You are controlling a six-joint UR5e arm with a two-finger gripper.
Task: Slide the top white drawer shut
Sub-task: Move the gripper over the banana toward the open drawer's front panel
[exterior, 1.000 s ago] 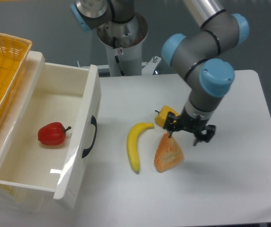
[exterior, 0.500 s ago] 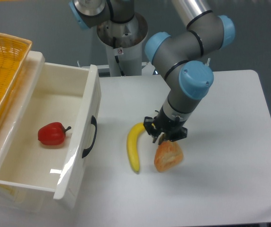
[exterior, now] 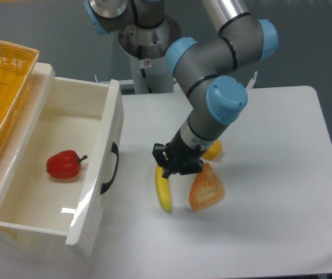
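Observation:
The top white drawer [exterior: 109, 152] stands pulled out at the left, its panelled front with a black curved handle [exterior: 110, 168] facing right. A red bell pepper [exterior: 64, 164] lies inside it. My gripper [exterior: 175, 168] hangs well above the table, right of the drawer front, over the upper end of a yellow banana [exterior: 163, 190]. It is clear of the handle. Its fingers point down, and I cannot tell whether they are open or shut. It holds nothing that I can see.
An orange bread-like piece [exterior: 206, 188] lies right of the banana. A small yellow-orange object [exterior: 213, 151] shows behind the arm. An orange wicker basket [exterior: 1, 81] sits on top of the cabinet at the far left. The robot base [exterior: 150, 46] stands behind.
The gripper has moved left across the table, from right of the bread-like piece to over the banana's upper end, closer to the drawer front. The drawer has not moved.

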